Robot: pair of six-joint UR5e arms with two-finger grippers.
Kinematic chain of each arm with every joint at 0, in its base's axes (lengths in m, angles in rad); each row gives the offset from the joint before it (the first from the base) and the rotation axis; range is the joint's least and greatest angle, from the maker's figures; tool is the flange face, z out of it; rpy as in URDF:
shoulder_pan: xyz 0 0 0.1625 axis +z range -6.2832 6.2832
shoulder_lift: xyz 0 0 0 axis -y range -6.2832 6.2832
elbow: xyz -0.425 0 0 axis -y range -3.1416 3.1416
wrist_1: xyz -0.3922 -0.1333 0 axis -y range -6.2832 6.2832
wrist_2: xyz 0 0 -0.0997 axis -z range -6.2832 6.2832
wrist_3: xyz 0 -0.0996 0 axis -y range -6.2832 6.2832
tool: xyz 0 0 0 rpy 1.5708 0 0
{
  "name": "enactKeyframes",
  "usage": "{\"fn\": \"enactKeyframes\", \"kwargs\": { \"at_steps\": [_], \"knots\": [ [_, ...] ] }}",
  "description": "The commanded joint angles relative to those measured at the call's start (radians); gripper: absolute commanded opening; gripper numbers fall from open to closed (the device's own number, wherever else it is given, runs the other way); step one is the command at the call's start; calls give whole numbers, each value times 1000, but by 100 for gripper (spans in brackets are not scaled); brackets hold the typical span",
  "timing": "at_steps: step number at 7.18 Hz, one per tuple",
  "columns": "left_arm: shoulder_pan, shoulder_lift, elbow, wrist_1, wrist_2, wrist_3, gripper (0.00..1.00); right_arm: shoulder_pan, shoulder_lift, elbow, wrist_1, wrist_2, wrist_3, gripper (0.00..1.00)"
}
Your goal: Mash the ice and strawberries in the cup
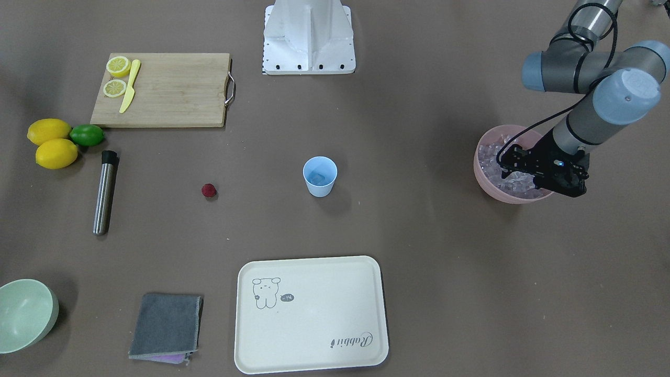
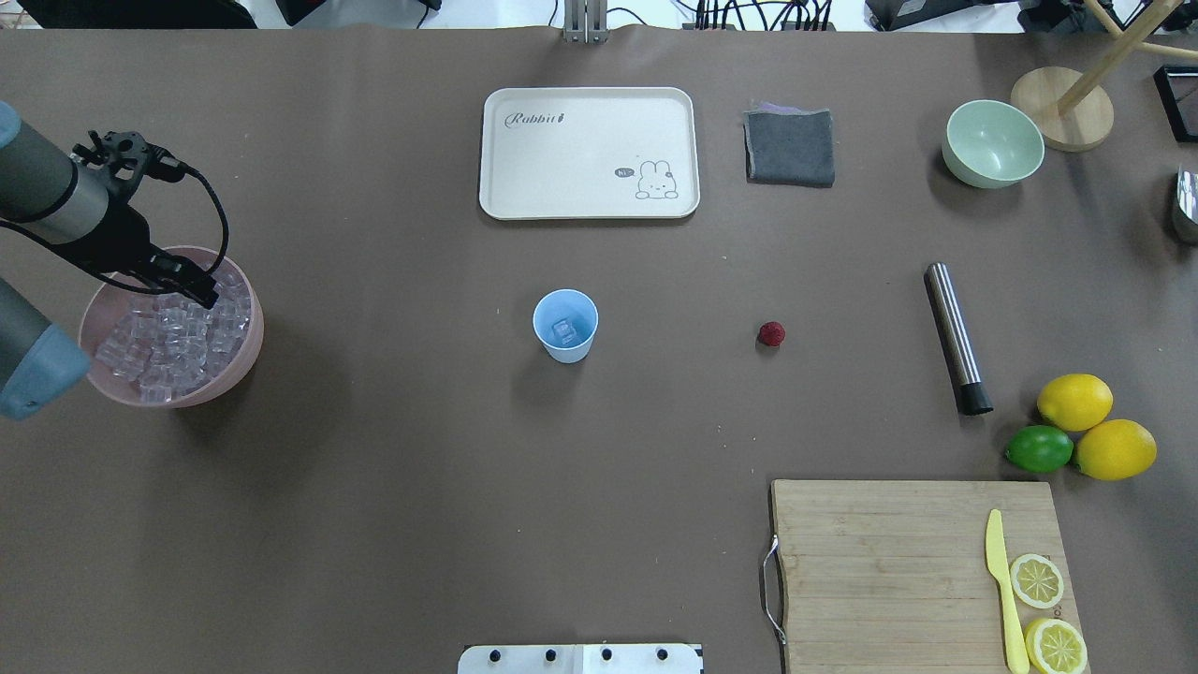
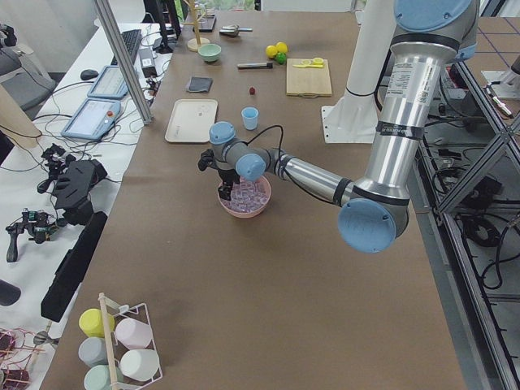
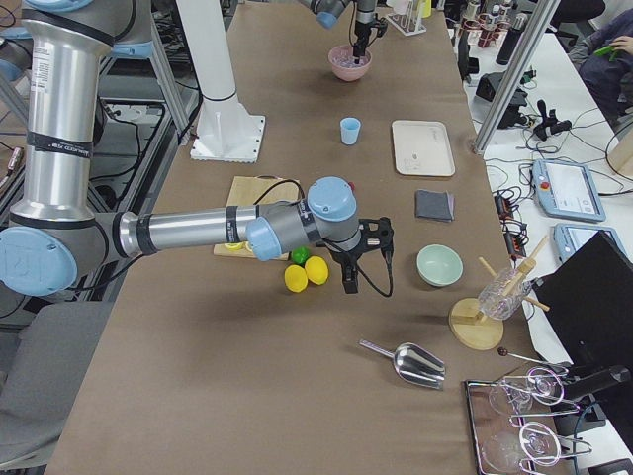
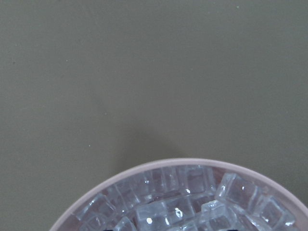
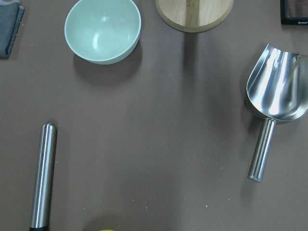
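left pincer (image 2: pixel 201 292) tips hidden (ice (image 2: pixel 159 346)), scoop (image 6: pixel 276 91) cropped

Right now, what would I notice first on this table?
The left gripper right over a pink bowl heaped with ice, far out on the robot's left. Then the little blue cup in the middle, and a lone strawberry to its right in the overhead view.

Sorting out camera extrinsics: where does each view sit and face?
Front-facing: across table, steeply down; left arm over pink bowl.
Overhead: behind base, down; left arm at left edge.
Exterior left: table's left end; left arm near.
Exterior right: opposite end; right arm near.
Left wrist: down on ice; no body shown.
Right wrist: down on scoop, green bowl; no body.
Shared: cup in front-facing and overhead.
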Motion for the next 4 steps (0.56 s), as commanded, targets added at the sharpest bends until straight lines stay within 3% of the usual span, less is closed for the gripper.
{"fn": "enactKeyframes", "kwargs": {
  "at_steps": [1,3,4],
  "knots": [
    [0,2,13,-30,1,0,82,0,0,0,0,0,0,100],
    [2,0,18,-31,1,1,73,0,0,0,0,0,0,100],
    [2,-1,18,-31,1,5,62,0,0,0,0,0,0,100]
  ]
}}
